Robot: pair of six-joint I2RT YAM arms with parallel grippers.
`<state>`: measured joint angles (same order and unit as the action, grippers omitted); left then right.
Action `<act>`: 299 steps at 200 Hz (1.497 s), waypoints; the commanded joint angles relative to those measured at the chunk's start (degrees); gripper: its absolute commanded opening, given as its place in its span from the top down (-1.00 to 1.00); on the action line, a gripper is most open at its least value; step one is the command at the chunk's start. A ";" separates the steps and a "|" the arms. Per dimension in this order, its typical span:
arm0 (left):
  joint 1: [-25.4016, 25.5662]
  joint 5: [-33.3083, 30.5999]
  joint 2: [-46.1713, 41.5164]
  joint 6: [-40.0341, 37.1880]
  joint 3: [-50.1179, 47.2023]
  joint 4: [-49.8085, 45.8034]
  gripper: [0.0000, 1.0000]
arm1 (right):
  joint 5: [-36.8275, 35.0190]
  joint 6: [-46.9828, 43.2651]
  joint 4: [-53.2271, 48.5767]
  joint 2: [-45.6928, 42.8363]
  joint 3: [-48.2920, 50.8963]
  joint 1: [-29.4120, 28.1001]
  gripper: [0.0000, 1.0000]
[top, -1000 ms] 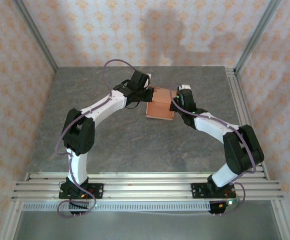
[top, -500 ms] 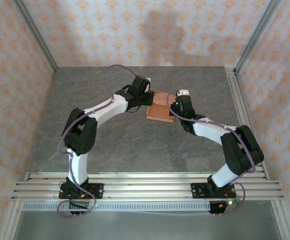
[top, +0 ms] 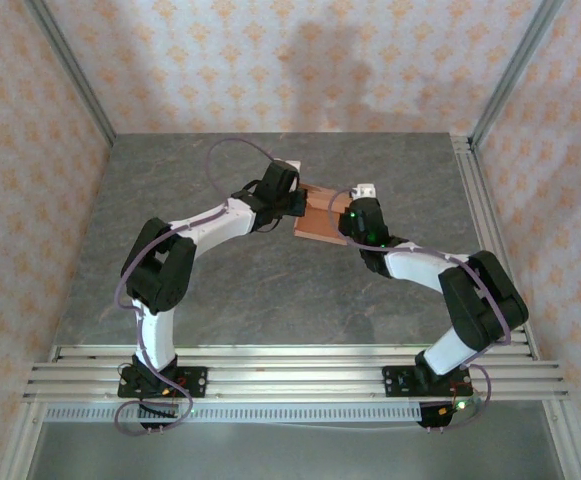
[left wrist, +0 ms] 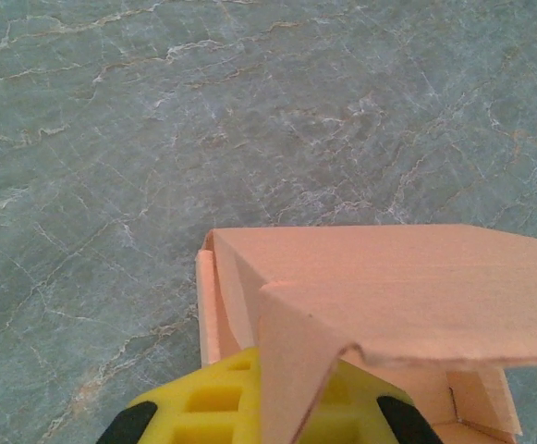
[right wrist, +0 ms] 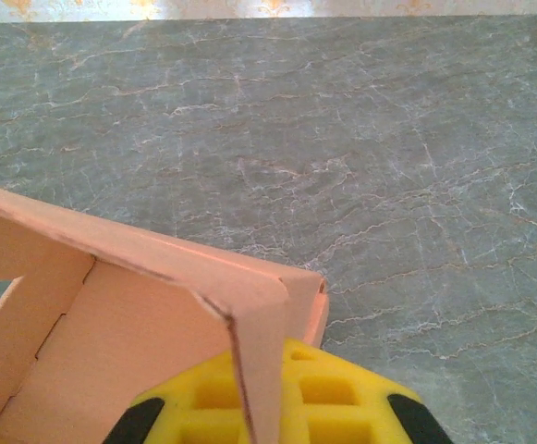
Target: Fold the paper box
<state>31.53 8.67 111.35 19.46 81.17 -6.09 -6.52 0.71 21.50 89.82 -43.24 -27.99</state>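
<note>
The paper box (top: pixel 320 212) is salmon-orange card, partly formed, at the middle of the grey table (top: pixel 270 290) between my two wrists. My left gripper (top: pixel 296 203) meets its left side and my right gripper (top: pixel 346 218) its right side. In the left wrist view the yellow fingers (left wrist: pixel 203 398) of the left gripper (left wrist: pixel 291 375) are shut on a bent flap of the paper box (left wrist: pixel 388 277). In the right wrist view the right gripper (right wrist: pixel 263 375) pinches a corner wall of the paper box (right wrist: pixel 129 324) between its yellow fingers (right wrist: pixel 342 398). The box's open inside faces that camera.
Aluminium rails run along the table's right side (top: pixel 475 200) and near edge (top: pixel 290 365). Patterned walls (top: pixel 30 150) close in the left, back and right. Bare table lies on every side of the box.
Both wrists have sunk a little and stayed about as far apart, with the box roughly where it was. The box now looks shorter and more tilted from above.
</note>
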 commanded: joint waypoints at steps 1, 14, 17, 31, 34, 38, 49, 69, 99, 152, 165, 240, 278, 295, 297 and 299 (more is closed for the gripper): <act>1.52 1.53 -1.62 -0.42 -1.90 1.60 1.00 | 0.90 -1.36 3.74 -2.67 0.28 -1.96 1.00; 1.52 1.60 -3.46 -0.41 -2.66 2.44 1.00 | 0.98 -2.21 3.97 -2.85 0.40 -2.34 1.00; 1.56 1.60 -3.50 -0.44 -2.87 2.49 1.00 | 0.91 -2.54 4.23 -2.81 0.50 -2.46 1.00; 1.67 1.75 -3.84 -0.48 -3.99 3.44 1.00 | 1.09 -3.91 5.83 -2.72 1.36 -2.61 1.00; 1.64 1.85 -4.01 -0.61 -4.22 3.77 1.00 | 1.08 -4.15 6.09 -2.69 1.55 -2.60 1.00; 1.63 1.88 -4.18 -0.59 -4.65 4.22 1.00 | 0.89 -4.43 6.39 -2.68 1.78 -2.66 1.00; 1.64 1.97 -4.69 -0.49 -5.75 5.24 1.00 | 0.77 -4.91 6.83 -2.62 2.10 -2.60 1.00; 1.60 1.93 -5.15 -0.47 -7.08 6.16 1.00 | 1.05 -6.23 8.75 -2.24 2.98 -3.15 1.00; 1.66 1.53 -5.68 -0.28 -9.69 9.11 1.00 | -1.39 -11.02 13.41 -0.65 4.40 -5.53 1.00; 1.86 -0.03 -7.41 -2.00 -15.69 15.56 1.00 | -5.81 -12.79 17.68 1.38 5.78 -8.25 1.00; 2.11 -0.72 -7.55 -3.14 -16.51 15.95 1.00 | -6.35 -13.47 18.62 1.52 6.38 -8.65 1.00; 3.08 -2.38 -7.19 -4.84 -17.32 16.29 1.00 | -7.82 -13.07 19.00 1.68 8.35 -9.06 0.90; 3.71 -3.99 -7.09 -5.71 -16.87 14.83 1.00 | -3.58 -11.15 17.15 -1.35 7.49 -9.01 0.19; 3.94 -4.99 -6.95 -6.50 -15.99 13.30 1.00 | -2.72 -10.13 17.22 -3.45 7.39 -9.02 -0.02; 3.99 -5.11 -6.92 -6.62 -15.85 13.12 1.00 | -2.71 -10.01 17.16 -3.67 7.43 -9.01 -0.03; 4.09 -5.45 -6.91 -6.63 -15.75 12.88 1.00 | -2.66 -9.85 17.11 -3.86 7.46 -9.01 -0.05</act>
<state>34.35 4.93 105.69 15.16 64.64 8.36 -13.13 -10.92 37.23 90.21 -35.14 -36.29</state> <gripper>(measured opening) 0.053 0.485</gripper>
